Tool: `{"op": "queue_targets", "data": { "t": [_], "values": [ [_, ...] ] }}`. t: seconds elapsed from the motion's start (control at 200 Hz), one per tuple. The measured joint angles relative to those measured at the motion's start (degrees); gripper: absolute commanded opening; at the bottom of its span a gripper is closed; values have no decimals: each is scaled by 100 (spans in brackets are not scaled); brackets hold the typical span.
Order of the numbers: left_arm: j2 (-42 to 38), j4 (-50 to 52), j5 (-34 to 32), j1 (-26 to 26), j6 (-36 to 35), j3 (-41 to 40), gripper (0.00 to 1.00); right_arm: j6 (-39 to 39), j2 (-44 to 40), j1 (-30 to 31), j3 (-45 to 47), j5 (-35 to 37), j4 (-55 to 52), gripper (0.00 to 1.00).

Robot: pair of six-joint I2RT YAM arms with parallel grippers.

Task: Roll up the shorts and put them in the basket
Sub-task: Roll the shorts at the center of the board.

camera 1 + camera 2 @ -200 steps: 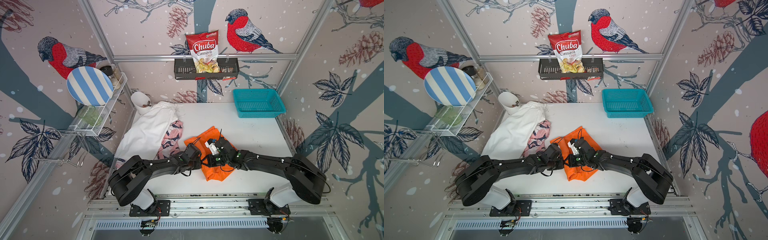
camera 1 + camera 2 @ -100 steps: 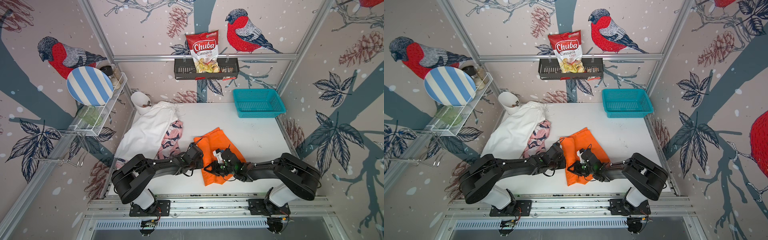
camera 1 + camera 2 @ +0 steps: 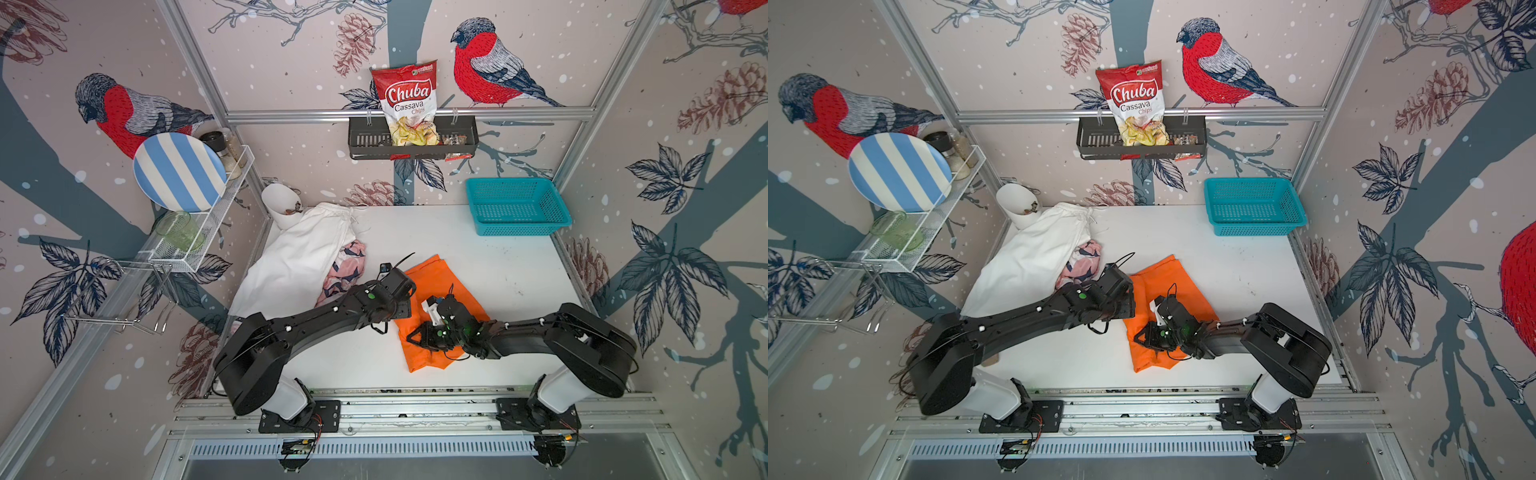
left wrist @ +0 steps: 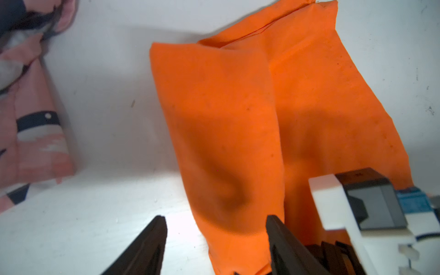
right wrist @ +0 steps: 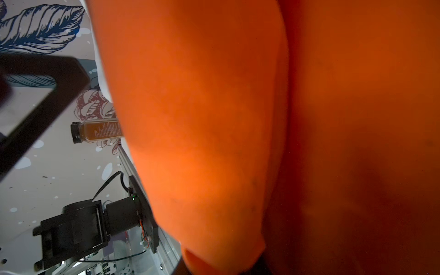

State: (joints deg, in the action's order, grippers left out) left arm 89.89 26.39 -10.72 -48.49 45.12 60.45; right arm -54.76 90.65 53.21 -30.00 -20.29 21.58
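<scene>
The orange shorts [image 3: 432, 270] [image 3: 1158, 274] lie folded lengthwise mid-table. My left gripper [image 3: 402, 309] [image 4: 217, 217] stands open at their left edge, its fingers apart over the cloth's border and bare table. My right gripper [image 3: 414, 336] [image 3: 1140, 336] rests on the shorts' near half, pointing left. In the right wrist view orange cloth [image 5: 214, 95] fills the frame and drapes over the jaws, which look pinched on a fold. White shorts [image 3: 299, 253] lie at the left, partly covering pink patterned shorts [image 3: 345, 270] [image 4: 35, 142].
A teal basket [image 3: 517, 205] stands at the back right of the table [image 3: 478, 257]. A white cup [image 3: 280, 203] sits in the back left corner. A wire shelf with a striped plate [image 3: 178, 172] hangs left, and a chips bag [image 3: 411, 104] hangs on the back wall.
The orange shorts shifted slightly to the right. My left gripper has opened and let go of the cloth. My right gripper moved nearer the front edge.
</scene>
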Motion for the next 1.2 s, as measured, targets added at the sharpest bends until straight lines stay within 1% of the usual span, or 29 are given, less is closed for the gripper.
{"op": "queue_targets", "data": {
  "t": [0.105, 0.22, 0.33, 0.39, 0.43, 0.47, 0.49, 0.54, 0.605, 0.69, 0.785, 0.935, 1.01, 1.06, 1.201],
  "values": [
    [584, 175, -136, 61, -212, 525, 72, 372, -44, 28, -234, 264, -490, 22],
    [957, 310, -243, 264, -365, 761, 73, 793, -44, 24, -391, 396, -807, 22],
    [1137, 295, -306, 564, -533, 748, 69, 1145, -13, -50, -442, 367, -920, 29],
    [1248, 232, -304, 734, -658, 614, 66, 1305, 35, -131, -472, 350, -997, 37],
    [1320, 179, -295, 831, -706, 466, 66, 1405, 68, -166, -516, 352, -1073, 45],
    [1375, 122, -289, 892, -767, 323, 66, 1502, 94, -186, -599, 367, -1182, 51],
    [1399, 87, -284, 918, -772, 236, 66, 1582, 98, -184, -654, 426, -1268, 53],
    [1390, -63, -286, 955, -813, 98, 66, 1711, 98, -146, -782, 564, -1464, 62],
    [1353, -275, -280, 979, -811, -50, 66, 1867, 46, -44, -962, 918, -1805, 74],
    [1307, -468, -251, 990, -807, -192, 66, 1912, -103, 138, -1235, 1543, -2614, 82],
    [1294, -640, -203, 990, -804, -267, 66, 1926, -330, 396, -1622, 2271, -3541, 86],
    [1296, -815, -186, 994, -811, -354, 66, 1945, -472, 1220, -2520, 3506, -4756, 89],
    [1318, -861, -186, 994, -841, -352, 66, 1867, -280, 1639, -2953, 4144, -5233, 90],
    [1333, -909, -188, 994, -868, -348, 66, 1827, -4, 1939, -3250, 4553, -5554, 92],
    [1340, -931, -184, 999, -907, -341, 66, 1698, 883, 2500, -3856, 5351, -6170, 98]
  ]
}}
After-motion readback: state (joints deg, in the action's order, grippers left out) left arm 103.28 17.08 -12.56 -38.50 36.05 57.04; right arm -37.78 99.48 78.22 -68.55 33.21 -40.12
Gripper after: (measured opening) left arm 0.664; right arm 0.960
